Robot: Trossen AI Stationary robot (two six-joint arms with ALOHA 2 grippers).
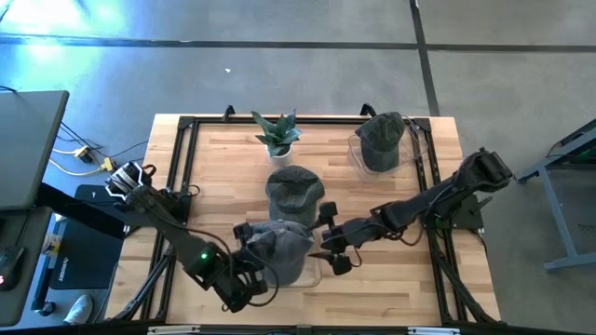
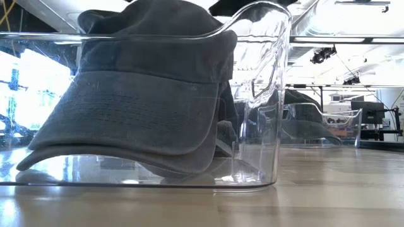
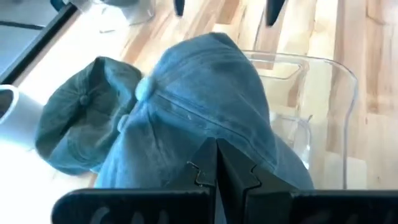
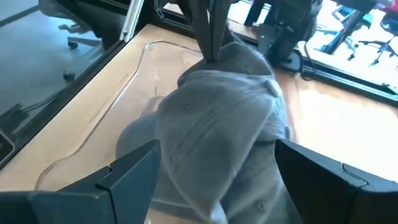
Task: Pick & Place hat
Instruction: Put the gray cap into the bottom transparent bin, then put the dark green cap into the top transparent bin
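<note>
A grey cap (image 1: 284, 244) sits in a clear plastic bin (image 2: 265, 94) near the table's near edge, its brim toward the low camera and resting on the bin's floor (image 2: 126, 170). My left gripper (image 1: 264, 272) is shut at the cap's near-left side. My right gripper (image 1: 326, 244) is open at the cap's right side. In the right wrist view its fingers (image 4: 130, 168) stand wide on either side of the cap (image 4: 217, 106); whether they touch it I cannot tell. My left gripper (image 3: 217, 171) has nothing between its two shut fingers, coming from the table's near-left side and slanting down. The right wrist view shows the fingers (image 4: 208, 31) on the crown's raised top. The cap's brim stays in the bin.
A second grey cap (image 1: 294, 189) lies on the table just beyond the bin. A third cap (image 1: 380, 138) sits in another clear bin at the far right. A potted plant (image 1: 277, 133) stands at the far middle. Black frame rails (image 1: 177, 177) run along the table's sides.
</note>
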